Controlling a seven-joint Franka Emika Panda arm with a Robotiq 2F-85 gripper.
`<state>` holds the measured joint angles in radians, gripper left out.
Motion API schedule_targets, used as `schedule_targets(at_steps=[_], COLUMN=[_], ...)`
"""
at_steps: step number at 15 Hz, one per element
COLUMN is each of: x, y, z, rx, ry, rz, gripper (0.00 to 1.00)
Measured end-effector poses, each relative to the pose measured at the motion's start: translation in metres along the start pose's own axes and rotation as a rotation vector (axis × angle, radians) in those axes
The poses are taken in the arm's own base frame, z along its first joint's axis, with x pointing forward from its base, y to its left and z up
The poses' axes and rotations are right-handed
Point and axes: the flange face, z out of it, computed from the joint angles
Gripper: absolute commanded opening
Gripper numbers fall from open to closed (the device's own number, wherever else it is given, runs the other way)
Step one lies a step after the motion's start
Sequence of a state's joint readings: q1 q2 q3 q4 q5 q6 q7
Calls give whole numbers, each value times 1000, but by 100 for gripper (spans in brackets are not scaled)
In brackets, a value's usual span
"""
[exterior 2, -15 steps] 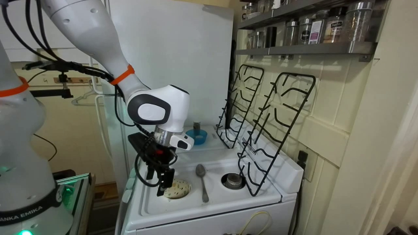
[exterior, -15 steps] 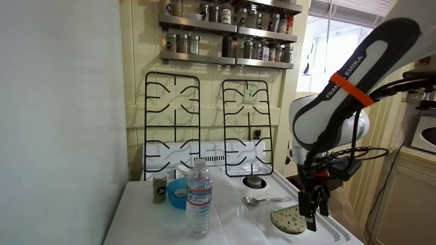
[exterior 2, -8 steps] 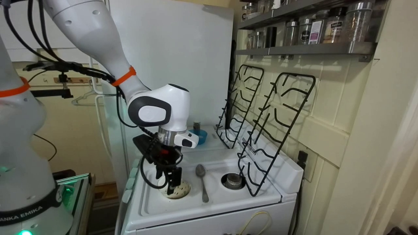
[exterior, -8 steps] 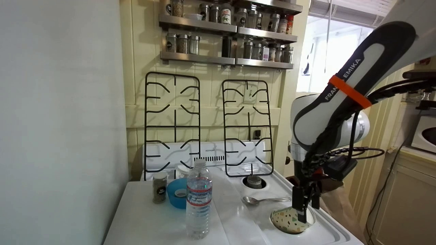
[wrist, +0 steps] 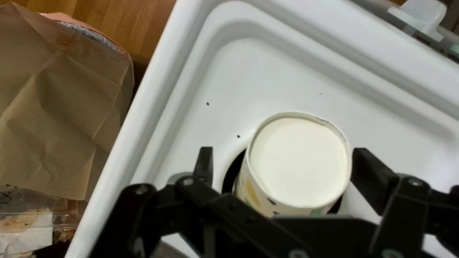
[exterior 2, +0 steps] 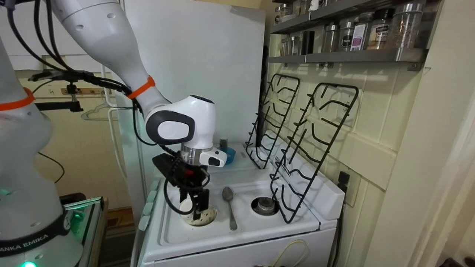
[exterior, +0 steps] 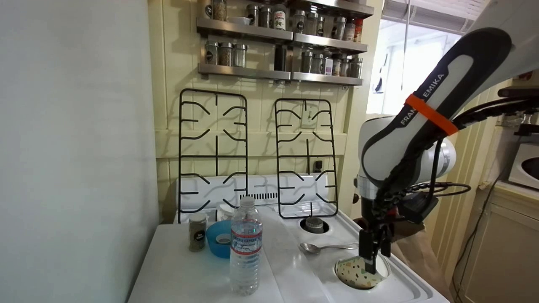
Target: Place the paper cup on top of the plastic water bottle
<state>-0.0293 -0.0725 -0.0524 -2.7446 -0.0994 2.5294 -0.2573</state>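
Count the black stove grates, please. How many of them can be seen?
2. Both lean back toward the wall: one grate near the blue bowl, another grate beside the burner. No third one shows in any view.

Cream paper cup (exterior: 355, 272) w/ green, yellow & dark flecks, lwr right in an ext. view; clear bottle (exterior: 244, 271), red-edged blue label (exterior: 246, 243), lwr ctr.
Bowl (exterior: 217, 250) blue, grates (exterior: 217, 156) blk, mid-frame. Wrist view: cup's base off-white, gripper (wrist: 283, 161) blk, btm; bag (wrist: 64, 107) brown, upper left.
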Motion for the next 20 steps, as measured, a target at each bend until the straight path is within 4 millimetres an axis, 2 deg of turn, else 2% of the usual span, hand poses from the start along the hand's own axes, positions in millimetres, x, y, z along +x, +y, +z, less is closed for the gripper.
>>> schedule_targets(at_steps=[1, 2, 5, 6, 11, 14, 17, 20], x=[0, 0, 0, 0, 0, -6, -20, -31], y=[0, 0, -1, -1, 2, 8, 19, 32], z=[1, 1, 3, 4, 2, -9, -33, -70], rx=[1, 1, 4, 6, 29, 67, 110, 164], ry=[-2, -3, -8, -8, -4, -18, -56, -52], rz=[-3, -6, -14, -17, 1, 29, 49, 84], gripper=[83, 71, 47, 42, 38, 38, 38, 38])
